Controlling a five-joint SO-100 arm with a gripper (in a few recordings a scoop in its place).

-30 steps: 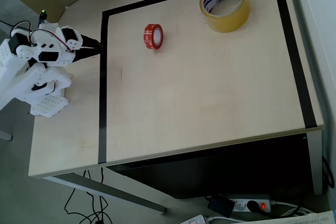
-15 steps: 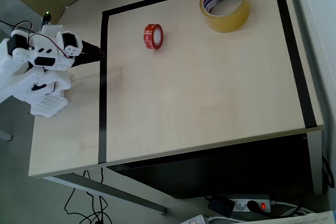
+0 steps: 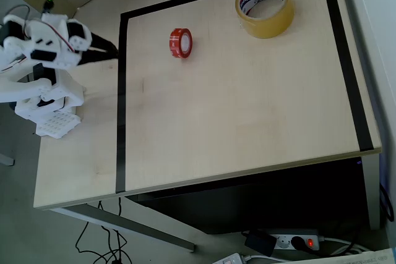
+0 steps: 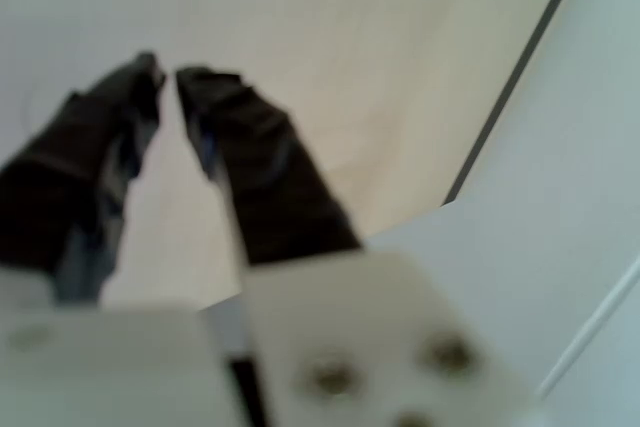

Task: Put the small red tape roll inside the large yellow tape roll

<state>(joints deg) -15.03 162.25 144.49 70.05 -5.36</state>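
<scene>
The small red tape roll stands on its edge on the pale wood table, left of centre near the far side in the overhead view. The large yellow tape roll lies flat at the far right, its printed white core facing up. My white arm sits at the table's left edge, and its black gripper points right, well left of the red roll. In the blurred wrist view the gripper has its dark fingertips almost touching, with nothing between them.
Black tape lines frame a work area on the table. The arm's white base stands outside the left line. A power strip and cables lie on the floor below the table's front edge.
The arm has lifted and swung toward the far side of the table, so the gripper tip now sits a little higher in the overhead view. Both tape rolls stay put.
</scene>
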